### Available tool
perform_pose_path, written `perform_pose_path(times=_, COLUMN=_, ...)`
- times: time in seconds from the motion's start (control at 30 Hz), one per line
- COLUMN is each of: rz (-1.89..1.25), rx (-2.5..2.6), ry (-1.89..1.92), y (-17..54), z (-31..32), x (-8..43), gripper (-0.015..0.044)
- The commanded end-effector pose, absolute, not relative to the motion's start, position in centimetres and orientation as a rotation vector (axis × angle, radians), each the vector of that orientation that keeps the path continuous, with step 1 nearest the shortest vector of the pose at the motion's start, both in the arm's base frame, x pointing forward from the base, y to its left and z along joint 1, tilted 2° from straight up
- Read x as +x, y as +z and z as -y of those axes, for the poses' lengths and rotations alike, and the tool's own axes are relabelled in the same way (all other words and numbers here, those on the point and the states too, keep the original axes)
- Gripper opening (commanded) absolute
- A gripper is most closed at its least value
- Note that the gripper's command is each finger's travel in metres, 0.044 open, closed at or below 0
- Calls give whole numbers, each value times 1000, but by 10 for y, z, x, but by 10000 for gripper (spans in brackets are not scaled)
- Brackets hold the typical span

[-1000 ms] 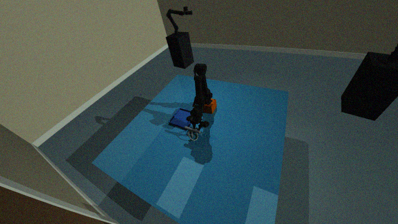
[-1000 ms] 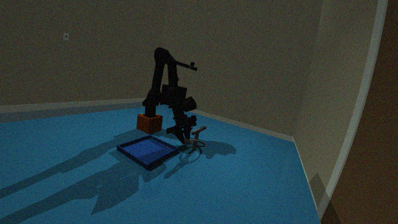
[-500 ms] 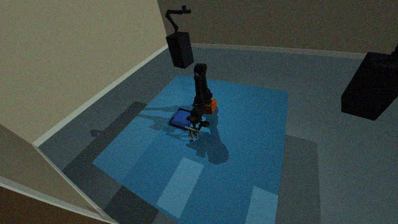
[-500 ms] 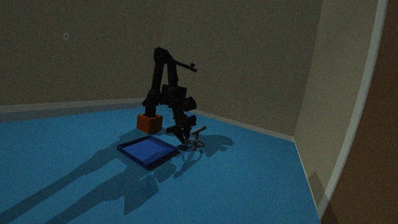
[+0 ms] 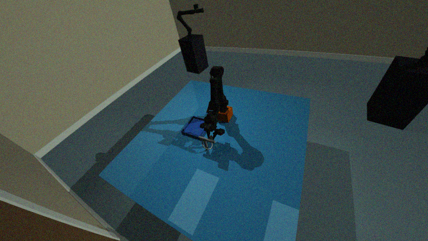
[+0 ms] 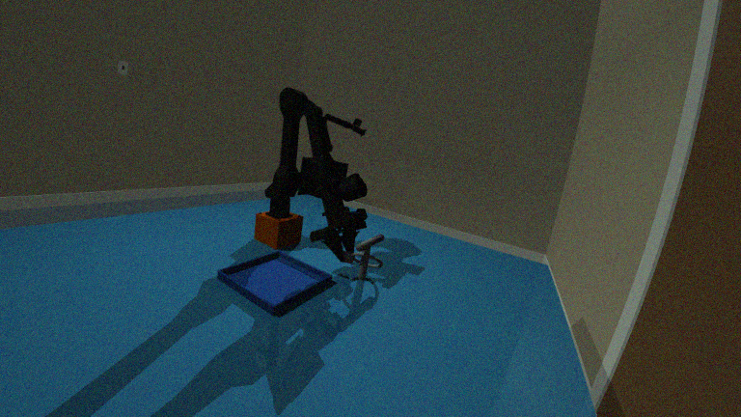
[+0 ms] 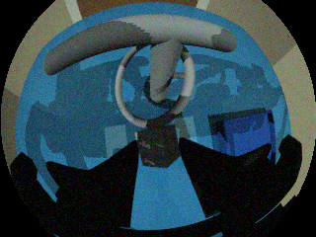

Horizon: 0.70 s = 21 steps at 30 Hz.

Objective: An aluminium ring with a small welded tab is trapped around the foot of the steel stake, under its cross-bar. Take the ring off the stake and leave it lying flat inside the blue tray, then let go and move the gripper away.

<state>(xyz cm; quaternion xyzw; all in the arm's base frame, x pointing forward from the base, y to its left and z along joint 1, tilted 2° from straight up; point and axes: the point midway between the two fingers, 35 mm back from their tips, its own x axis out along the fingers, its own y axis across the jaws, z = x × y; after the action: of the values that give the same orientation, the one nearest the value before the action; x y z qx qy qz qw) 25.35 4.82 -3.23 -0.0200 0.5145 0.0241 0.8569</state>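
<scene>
In the exterior view we see one black arm on one orange base block [image 5: 225, 115] [image 6: 278, 230], with one gripper [image 5: 212, 136] [image 6: 348, 258] [image 7: 158, 144], one shallow blue tray [image 5: 193, 127] [image 6: 276, 277] [image 7: 247, 134], one steel stake [image 5: 206, 145] [image 6: 364, 264] [image 7: 164, 69] and one metal ring [image 5: 203, 145] [image 6: 376, 264] [image 7: 118, 84]. The jaws are clenched on the ring's tab [image 7: 159, 145], seen low in the centre of the wrist view. The ring encircles the stake's post, raised off the blue mat [image 5: 252, 124] [image 6: 437, 324] [image 7: 165, 197] and below the single cross-bar [image 5: 207, 139] [image 6: 370, 241] [image 7: 163, 29].

In the exterior view the tray sits just left of centre, low in the frame — its visible floor holds no ring. Its right corner is near the stake, with a strip of mat between. The cross-bar reaches past both sides of the ring in the wrist view — the ring's open way lies around those ends.
</scene>
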Motion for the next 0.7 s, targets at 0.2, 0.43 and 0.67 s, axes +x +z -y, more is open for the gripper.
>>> perform_pose_path(times=0.2, rz=-1080, rx=-40, ry=59, y=-27, z=-49, x=259, gripper=0)
perform_pose_path(times=0.43, rz=-1143, rx=-33, ry=66, y=-24, z=-45, x=261, gripper=0)
perform_pose_path(times=0.67, rz=-1205, rx=-22, ry=75, y=-19, z=-42, x=262, gripper=0)
